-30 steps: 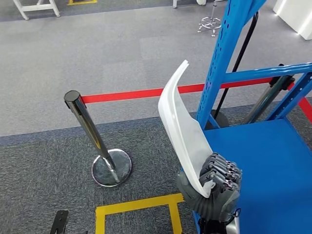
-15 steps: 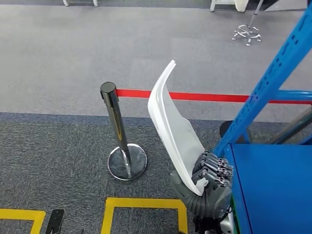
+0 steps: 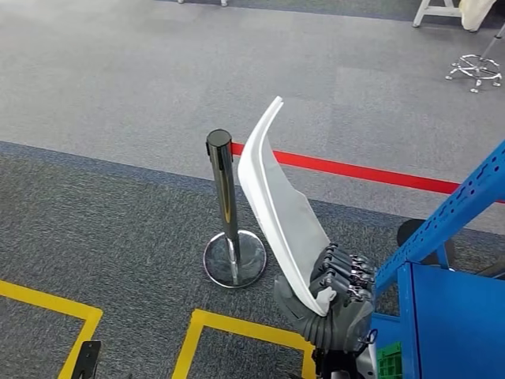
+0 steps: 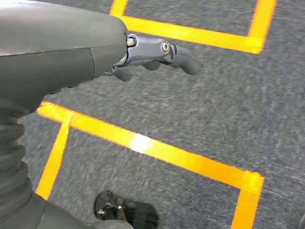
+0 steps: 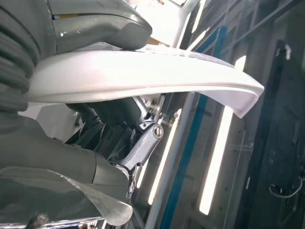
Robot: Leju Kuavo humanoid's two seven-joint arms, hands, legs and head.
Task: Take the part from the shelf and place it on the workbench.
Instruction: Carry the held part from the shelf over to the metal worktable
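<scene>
Fingers point(image 3: 348, 272) of my right hand point(image 3: 339, 304) are clamping the curved white part point(image 3: 280, 205) at its lower end, tip raised clear of the blue shelf point(image 3: 452, 316); I'm judging the workbench lies elsewhere. Left hand point(image 4: 158, 52) is hanging empty, fingers loosely apart.

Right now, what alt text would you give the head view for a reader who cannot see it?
The right hand grips the lower end of a curved white part that rises upright over grey carpet. Behind it stands a chrome stanchion with a red belt; a blue shelf is at the right.

Glossy white plastic part point(image 3: 280, 207), chrome post point(image 3: 225, 197), rough carpet point(image 3: 107, 213)
</scene>
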